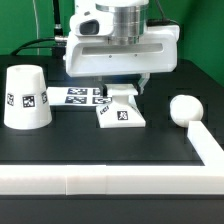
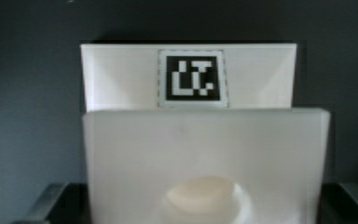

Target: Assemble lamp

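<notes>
The lamp's flat square base [image 1: 122, 112] lies on the black table, its tag facing the front. In the wrist view it [image 2: 194, 120] fills the picture, with its round socket [image 2: 208, 195] near the fingers. My gripper [image 1: 122, 88] is low over the base's far part, closed on it, with one dark finger [image 2: 55, 205] close beside each side edge. The tapered shade [image 1: 27, 97] stands mouth down at the exterior view's left. The ball-shaped bulb [image 1: 185, 108] lies at the exterior view's right.
The marker board [image 1: 78, 96] lies flat just to the exterior view's left of the base. A white rail [image 1: 100, 180] runs along the table's front edge and turns up the exterior view's right side [image 1: 205, 145], close to the bulb.
</notes>
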Available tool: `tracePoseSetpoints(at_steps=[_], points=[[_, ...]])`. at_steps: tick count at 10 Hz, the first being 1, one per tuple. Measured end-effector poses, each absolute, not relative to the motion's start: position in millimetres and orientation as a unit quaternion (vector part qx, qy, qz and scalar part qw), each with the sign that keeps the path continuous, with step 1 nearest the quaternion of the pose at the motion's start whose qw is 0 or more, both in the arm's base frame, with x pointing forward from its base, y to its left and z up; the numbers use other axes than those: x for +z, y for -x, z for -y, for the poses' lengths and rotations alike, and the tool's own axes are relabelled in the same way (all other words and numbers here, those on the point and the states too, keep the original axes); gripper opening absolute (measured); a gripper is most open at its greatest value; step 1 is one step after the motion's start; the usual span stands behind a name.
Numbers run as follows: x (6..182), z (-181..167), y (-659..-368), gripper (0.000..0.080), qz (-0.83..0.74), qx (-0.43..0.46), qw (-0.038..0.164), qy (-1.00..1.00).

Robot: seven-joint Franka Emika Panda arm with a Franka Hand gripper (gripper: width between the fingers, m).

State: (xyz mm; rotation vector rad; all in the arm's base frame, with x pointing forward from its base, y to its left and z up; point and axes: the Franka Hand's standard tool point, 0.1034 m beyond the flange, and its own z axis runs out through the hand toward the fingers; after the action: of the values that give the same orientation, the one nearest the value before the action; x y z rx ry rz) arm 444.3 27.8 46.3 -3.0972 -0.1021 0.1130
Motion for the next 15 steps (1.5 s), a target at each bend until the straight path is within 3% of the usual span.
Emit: tracePoseSetpoints(at_steps=[6, 15], points=[[46.2, -27.9, -446.9, 0.0534, 0.033, 0.036, 0.021, 0.999], [48.3, -69.7, -580.1, 0.0534, 0.029, -0.019, 0.033, 0.999]])
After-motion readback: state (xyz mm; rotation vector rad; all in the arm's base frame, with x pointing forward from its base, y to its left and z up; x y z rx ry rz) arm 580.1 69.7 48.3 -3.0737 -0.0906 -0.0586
